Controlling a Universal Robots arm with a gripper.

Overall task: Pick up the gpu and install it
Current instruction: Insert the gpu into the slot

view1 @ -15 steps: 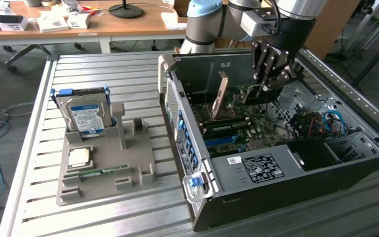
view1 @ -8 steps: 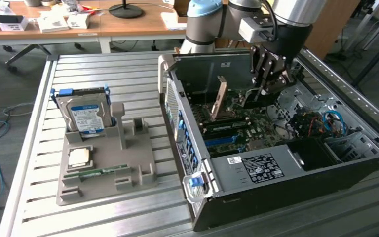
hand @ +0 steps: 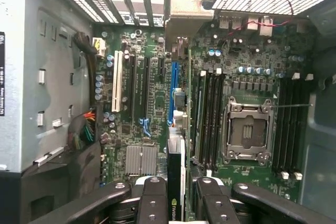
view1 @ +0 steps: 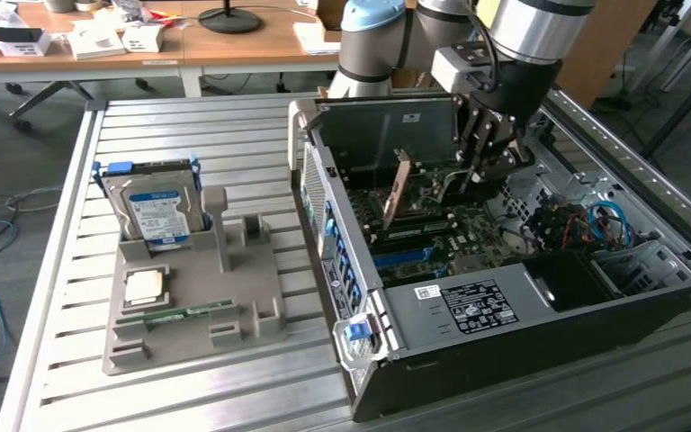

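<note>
The arm reaches straight down into the open black computer case [view1: 525, 360]. Its hand [view1: 489, 169] is clamped on the thin, dark gpu card [hand: 175, 163], held edge-on over the green motherboard [hand: 252, 45], in line with the blue slot [hand: 174, 82].

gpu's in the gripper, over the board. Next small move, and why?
Probably a slow, straight descent toward the blue slot. In the wrist view the gpu sits edge-on, clamped in the gripper, roughly in line with that slot and not yet seated. The exterior view puts the gripper inside the open case, so sideways room looks tight.
</note>
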